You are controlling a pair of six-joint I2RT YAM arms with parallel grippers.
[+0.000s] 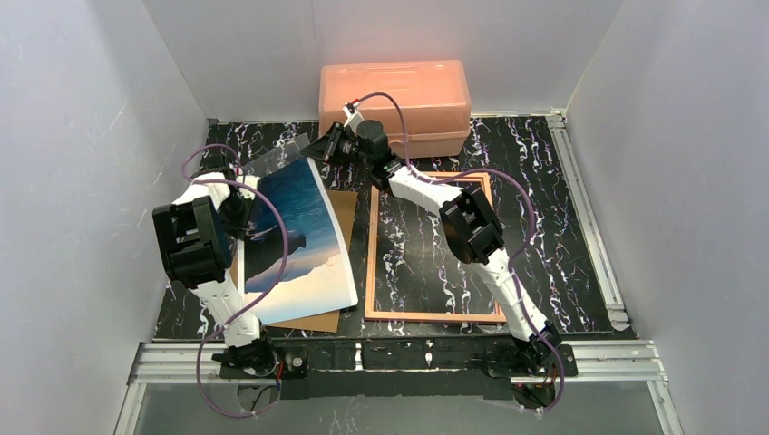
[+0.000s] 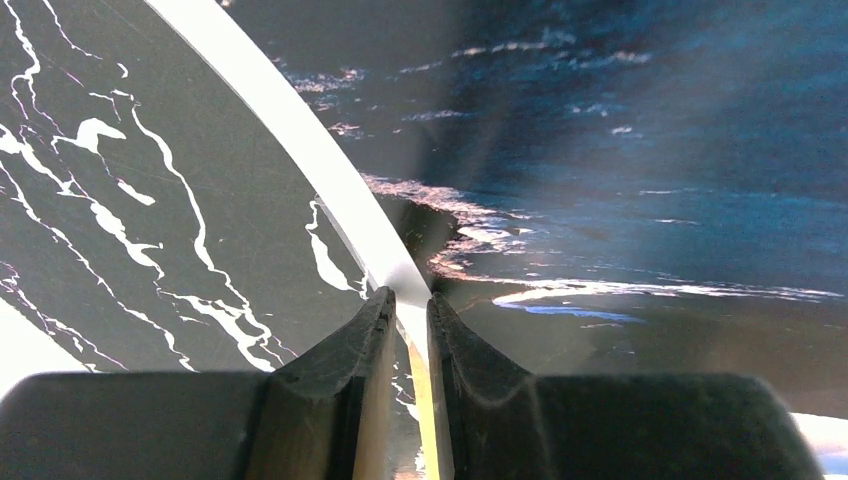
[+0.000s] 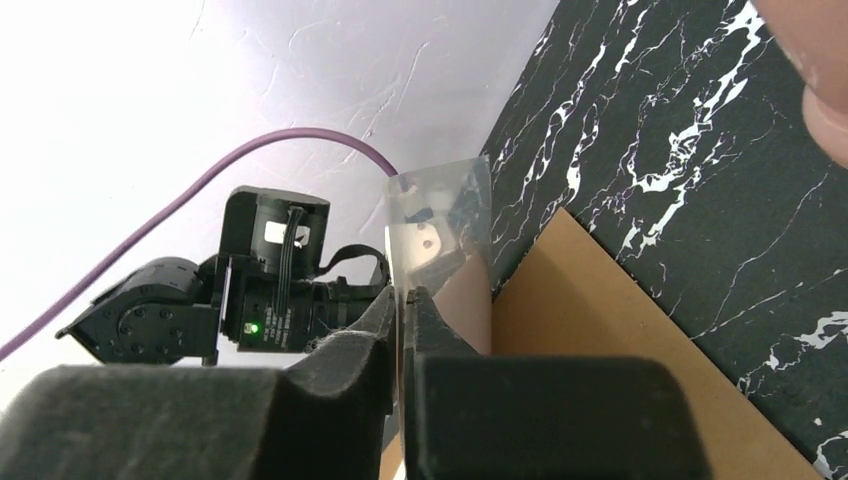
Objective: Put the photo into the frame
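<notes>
Left wrist camera. The gripper (image 2: 408, 300) sits bottom centre, and its two dark fingers (image 2: 360, 340) are closed to a narrow slit on the white border of the photo (image 2: 620, 160). The border curves from the fingertips up and away to the left. The printed face spreads to the right of and above the gripper: dark blue, with pale cloud streaks. The sheet is bowed, not flat. To the left of the gripper is the black worktop (image 2: 120, 200) with white veining. A white patch at far lower left cannot be identified.
</notes>
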